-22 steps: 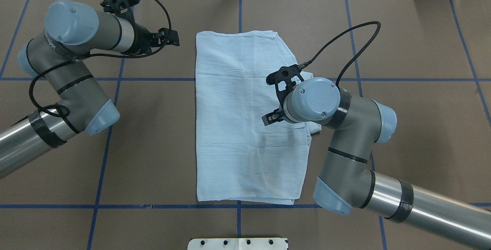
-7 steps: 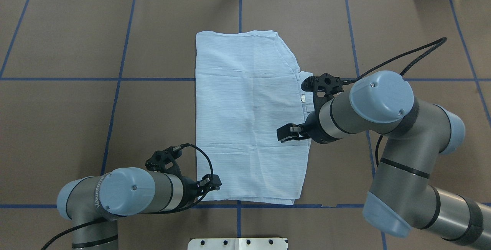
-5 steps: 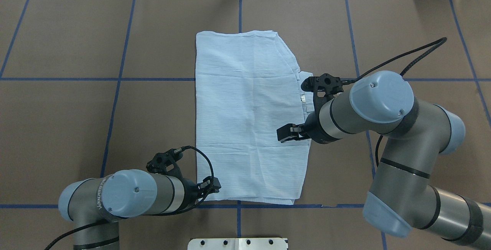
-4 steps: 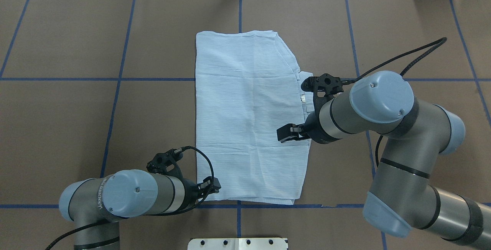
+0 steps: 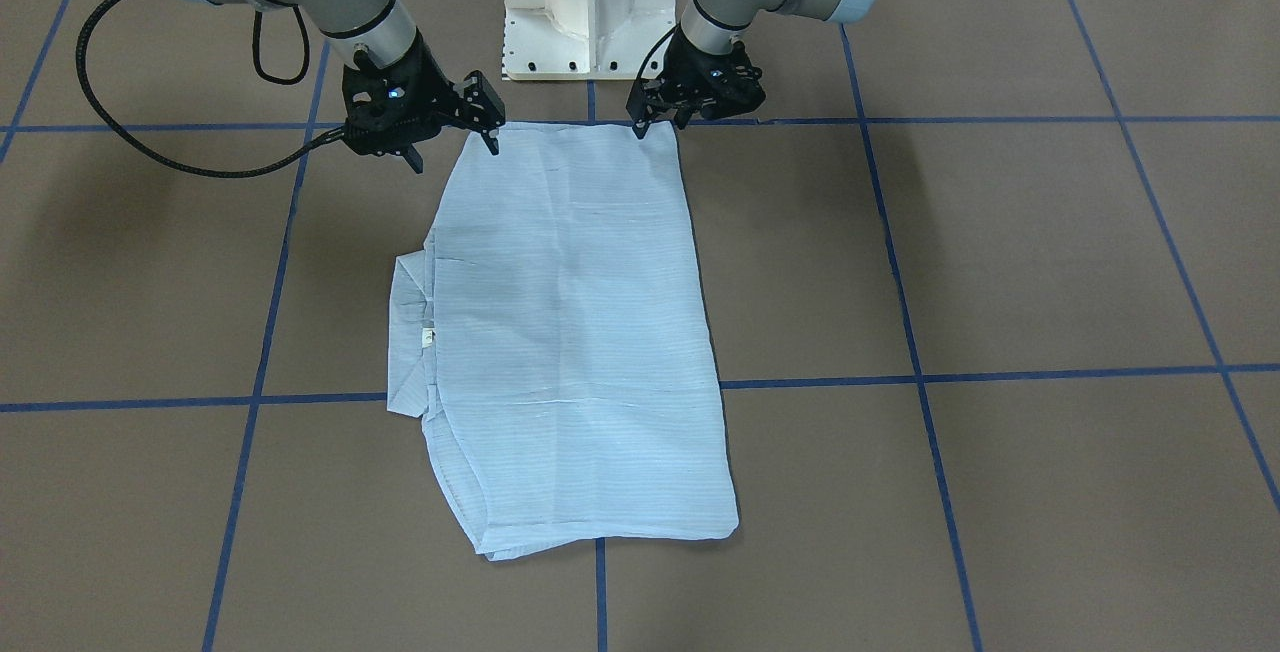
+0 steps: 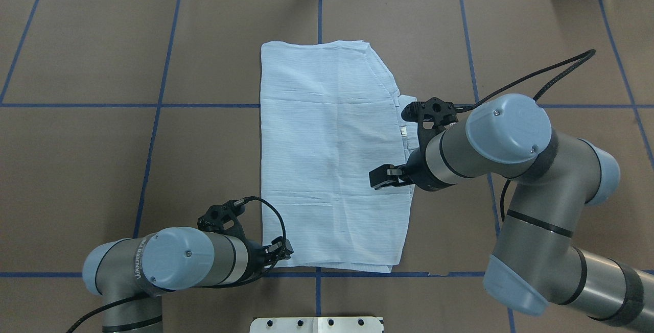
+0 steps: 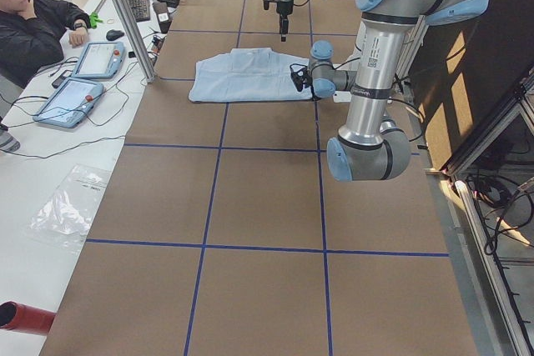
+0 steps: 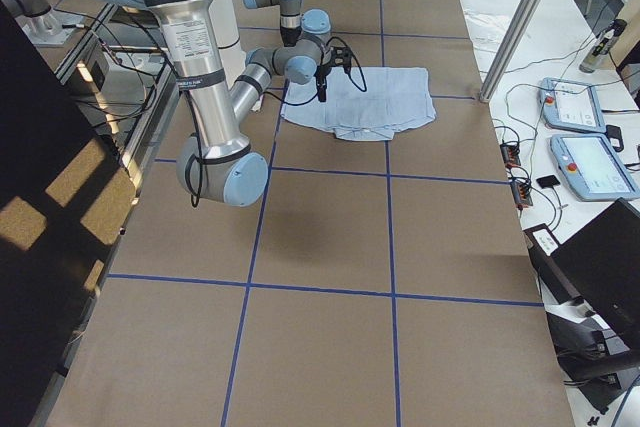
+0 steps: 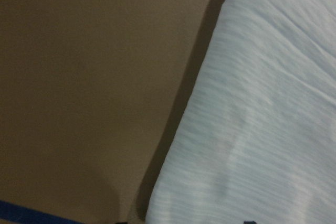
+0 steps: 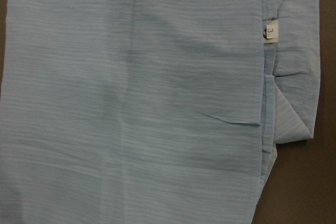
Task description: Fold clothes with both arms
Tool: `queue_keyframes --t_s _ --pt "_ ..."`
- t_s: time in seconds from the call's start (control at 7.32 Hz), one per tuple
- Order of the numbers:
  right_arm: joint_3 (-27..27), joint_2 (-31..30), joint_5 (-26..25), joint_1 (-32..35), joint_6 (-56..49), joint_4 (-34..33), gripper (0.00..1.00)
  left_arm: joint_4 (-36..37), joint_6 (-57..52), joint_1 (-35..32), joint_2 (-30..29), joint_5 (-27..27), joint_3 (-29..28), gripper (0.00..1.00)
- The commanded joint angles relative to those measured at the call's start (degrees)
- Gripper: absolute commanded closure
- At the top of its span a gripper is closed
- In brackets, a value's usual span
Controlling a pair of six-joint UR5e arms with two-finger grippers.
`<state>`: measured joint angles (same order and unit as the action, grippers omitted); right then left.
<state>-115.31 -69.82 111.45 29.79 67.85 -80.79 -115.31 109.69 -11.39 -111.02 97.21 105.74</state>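
1. The shirt (image 6: 327, 159) is laid flat on the brown table (image 6: 102, 144). It is folded into a long rectangle directly in front of the white pedestal base (image 5: 590, 2), with one short edge close to the base and the other far from it.
2. The collar (image 5: 405, 332) and the small white neck tag (image 5: 428, 337) are seen about halfway along the long edge on the robot's right of the base. The collar sticks out past that edge.
3. The left gripper (image 6: 286, 247) is set low at the shirt corner nearest the base, on the robot's left. Its wrist view is filled by a blurred cloth edge and bare table. The fingertips are barely seen, so it cannot be told whether the cloth is touched, but the jaws are still mostly open and closing.
4. The right gripper (image 5: 452, 147) is raised above the half of the shirt nearer the base, toward the long edge that carries the collar. It is clear of the cloth, its jaws are spread wide, and nothing is held between them.
5. The table is marked with blue tape lines (image 6: 158, 105). One runs just beside the shirt's short edge, on the base side.
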Motion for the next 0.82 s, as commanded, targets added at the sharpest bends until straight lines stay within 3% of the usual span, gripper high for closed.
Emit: queue_keyframes --t_s 0.0,0.68 --pt "0.0 0.0 0.0 0.1 0.0 -0.2 0.0 0.1 0.1 0.1 -0.1 0.1 0.0 0.36" --pt "0.0 0.0 0.6 0.5 0.0 -0.3 0.0 0.1 0.0 0.1 -0.3 0.1 0.2 0.56"
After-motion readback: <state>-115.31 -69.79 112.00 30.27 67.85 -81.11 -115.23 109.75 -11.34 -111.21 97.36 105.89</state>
